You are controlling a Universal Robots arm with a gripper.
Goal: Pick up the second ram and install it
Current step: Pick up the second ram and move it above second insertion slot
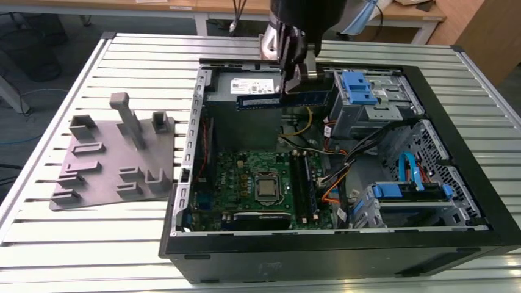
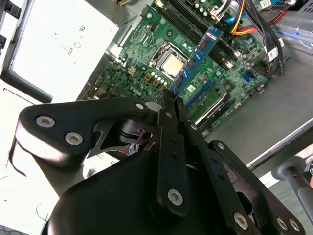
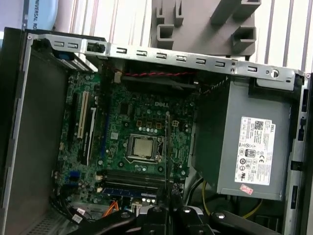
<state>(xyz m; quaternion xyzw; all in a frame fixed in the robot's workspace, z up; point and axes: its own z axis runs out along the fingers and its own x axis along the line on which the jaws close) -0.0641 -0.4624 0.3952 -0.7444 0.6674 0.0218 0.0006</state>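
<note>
The second ram (image 1: pixel 269 100) is a long dark blue-green strip with a pale label. It hangs level above the open computer case (image 1: pixel 423 244), with my gripper (image 1: pixel 299 85) shut on its upper edge. In the second wrist view the second ram (image 2: pixel 199 51) runs out from my gripper (image 2: pixel 171 105) over the green motherboard (image 2: pixel 146 44). In the first wrist view the strip (image 3: pixel 167 147) appears edge-on as a thin line, above the long memory slots (image 3: pixel 132 177) beside the processor (image 3: pixel 142 147).
A grey fixture tray (image 1: pixel 114 152) with upright posts lies outside the case at the exterior view's left. Inside the case are a grey power supply (image 3: pixel 244 142), blue-handled drive cages (image 1: pixel 358 88) and cable bundles (image 1: pixel 342 165). The case sits on a slatted metal table (image 1: pixel 82 244).
</note>
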